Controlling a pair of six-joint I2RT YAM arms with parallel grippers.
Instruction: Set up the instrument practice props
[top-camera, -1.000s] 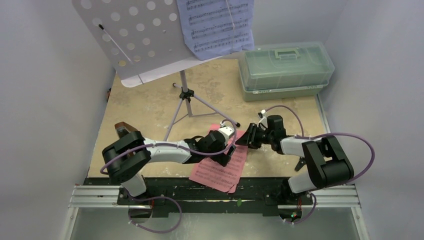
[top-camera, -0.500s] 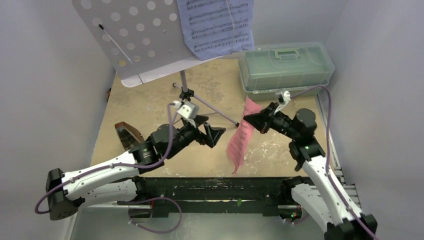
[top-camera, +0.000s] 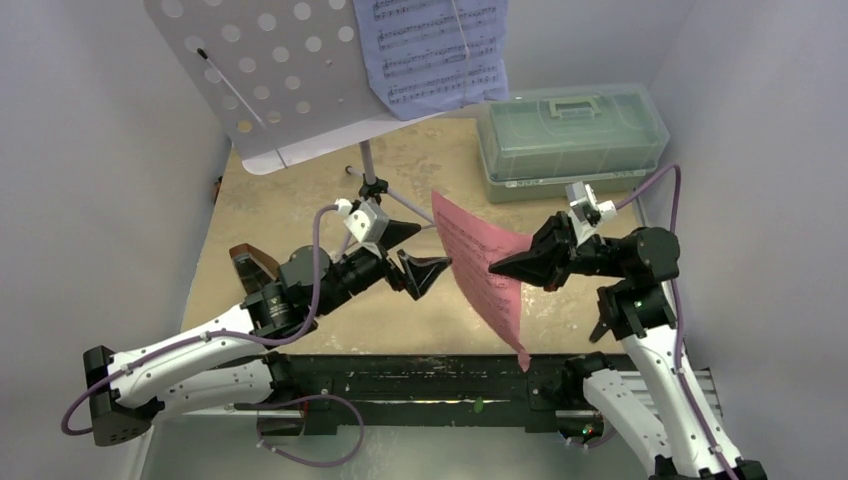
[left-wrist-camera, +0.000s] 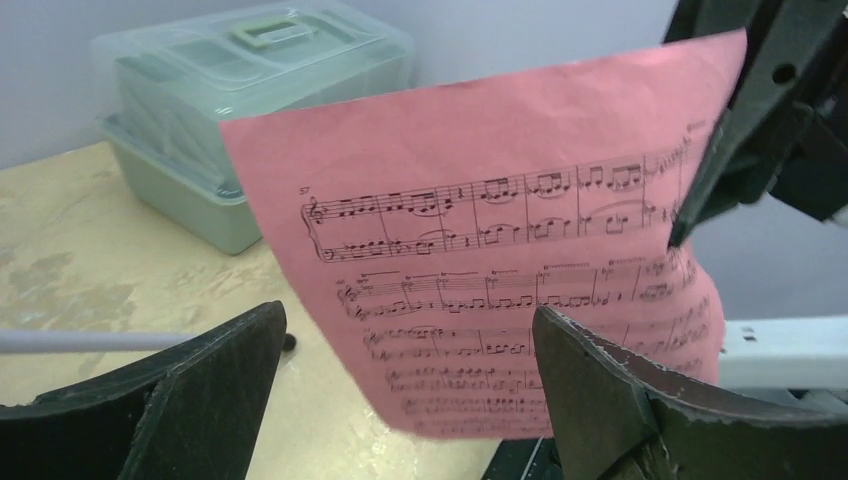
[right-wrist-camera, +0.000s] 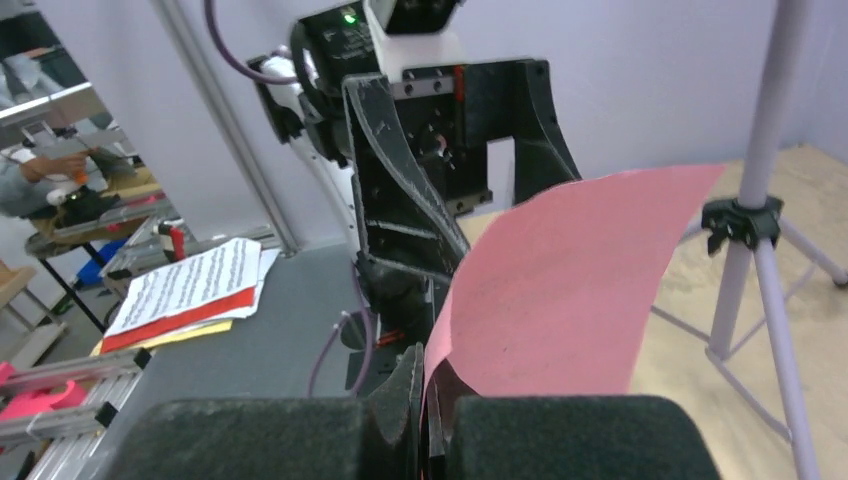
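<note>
- The pale-blue music sheet (top-camera: 432, 50) already leans on the music stand (top-camera: 270, 80), in the upper middle of the frame. The left half of the desk is free.
- The pink music sheet (top-camera: 470, 245) is not yet placed. It hangs in the air at the middle of the frame, above the bench (top-camera: 300, 220).
- My right hand (top-camera: 495, 268) is clamped on the right edge of the pink sheet.
- My left hand (top-camera: 425, 252) has its fingers wide apart, facing the sheet without touching it.
- The metronome (top-camera: 252, 265) stands at the left, next to my left arm.
- The pink paper is thin and bends in a soft curve, with printed staves on one side.
- The stand desk is flat, with round holes, on thin tube legs. The metronome is a small brown pyramid.
</note>
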